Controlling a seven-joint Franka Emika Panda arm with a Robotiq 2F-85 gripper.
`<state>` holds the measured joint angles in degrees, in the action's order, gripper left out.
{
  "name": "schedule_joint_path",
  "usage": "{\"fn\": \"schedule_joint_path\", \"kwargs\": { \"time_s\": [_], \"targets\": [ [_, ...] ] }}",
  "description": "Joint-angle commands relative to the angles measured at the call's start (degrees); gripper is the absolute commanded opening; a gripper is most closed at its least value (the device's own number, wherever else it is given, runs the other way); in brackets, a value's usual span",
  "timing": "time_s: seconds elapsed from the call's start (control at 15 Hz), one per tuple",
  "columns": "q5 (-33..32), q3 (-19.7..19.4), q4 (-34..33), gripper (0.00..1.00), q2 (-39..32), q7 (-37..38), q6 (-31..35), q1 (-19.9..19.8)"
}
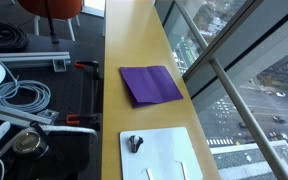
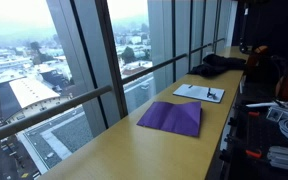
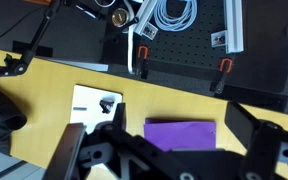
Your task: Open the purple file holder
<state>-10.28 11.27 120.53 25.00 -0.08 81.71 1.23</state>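
The purple file holder [image 1: 150, 85] lies flat and closed on the yellow tabletop [image 1: 134, 40]. It shows in both exterior views [image 2: 172, 118]. In the wrist view the purple file holder [image 3: 179, 135] sits below and between my two black fingers. My gripper [image 3: 179, 118] is open and empty, hovering above the holder without touching it. The gripper does not show in either exterior view.
A white sheet with a small black clip [image 1: 159, 152] lies beside the holder, also in the wrist view [image 3: 92, 105]. Dark cloth [image 2: 216, 66] lies at the table's far end. Windows [image 2: 94, 50] run along one edge. A black pegboard with red clamps [image 3: 141, 55] and cables [image 3: 169, 15] runs along the other.
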Motion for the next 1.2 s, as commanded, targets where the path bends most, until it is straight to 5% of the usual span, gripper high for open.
{"fn": "schedule_joint_path", "kwargs": {
  "time_s": [0.0,0.27,0.6,1.13],
  "targets": [
    [-0.5,-1.6,-0.2,1.00,-0.2,0.7,-0.2,2.0],
    [0.4,-3.5,0.9,1.00,-2.0,0.2,3.8,1.9],
    [3.1,-7.8,3.8,1.00,-5.9,-3.0,17.6,1.3],
    [16.1,-16.6,4.0,1.00,-18.0,-25.3,27.9,-0.5]
  ]
}}
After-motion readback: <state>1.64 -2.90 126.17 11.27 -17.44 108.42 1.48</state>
